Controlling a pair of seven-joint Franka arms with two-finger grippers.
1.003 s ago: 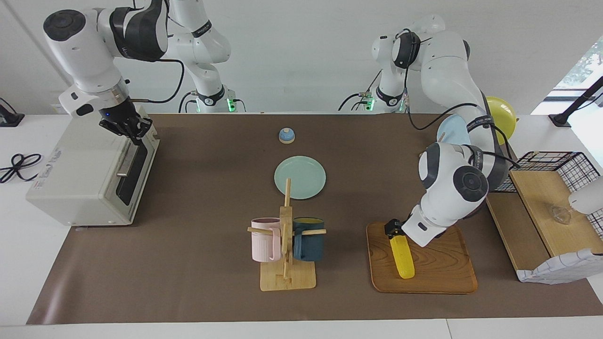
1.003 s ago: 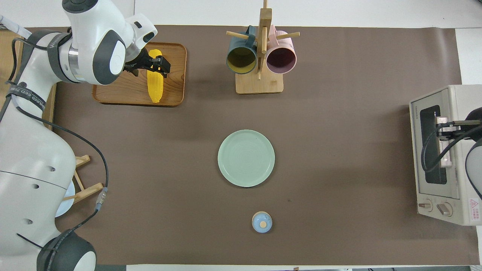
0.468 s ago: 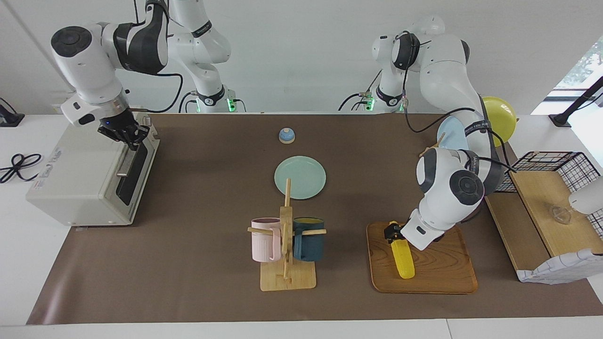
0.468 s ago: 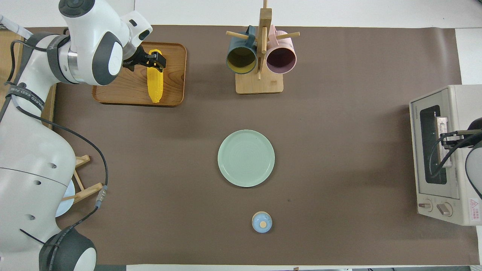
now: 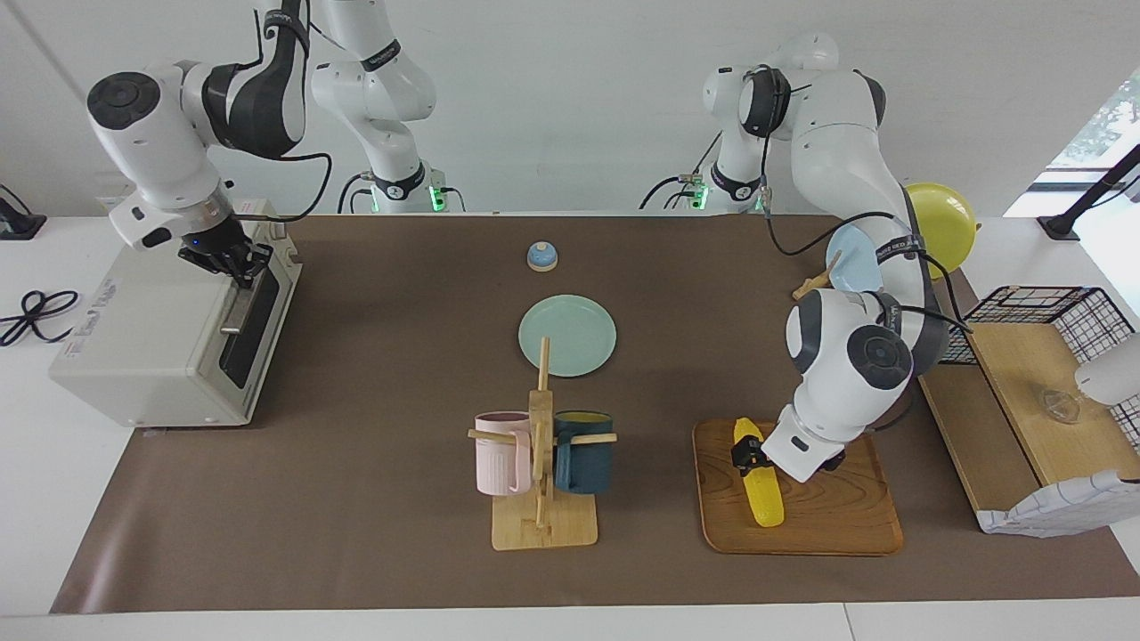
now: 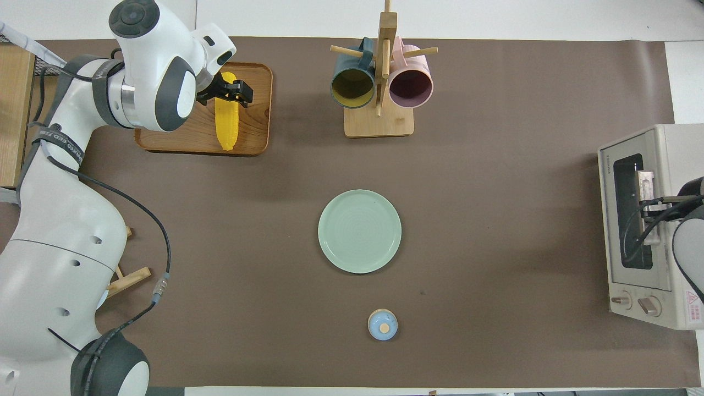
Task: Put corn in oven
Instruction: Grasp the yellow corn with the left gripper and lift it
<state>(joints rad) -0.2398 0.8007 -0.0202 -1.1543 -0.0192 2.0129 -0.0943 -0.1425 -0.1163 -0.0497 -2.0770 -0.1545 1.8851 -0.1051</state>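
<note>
The left gripper (image 5: 745, 455) stood with fingers spread astride the corn (image 5: 760, 485), which lay on the wooden tray (image 5: 837, 516) toward the left arm's end. The right gripper (image 5: 233, 263), fingers together, was at the oven (image 5: 151, 338) door handle (image 5: 239, 303). Judged step: grasping. Next: close and lift the corn, and open the door.

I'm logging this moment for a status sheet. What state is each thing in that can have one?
corn: lying flat on the wooden tray, not lifted.
oven: door closed, nothing seen inside.
left gripper: open, down at the corn, fingers astride it.
right gripper: shut, at the oven door's top edge.
mint plate: empty.
two mugs: hanging on the wooden rack.
</note>
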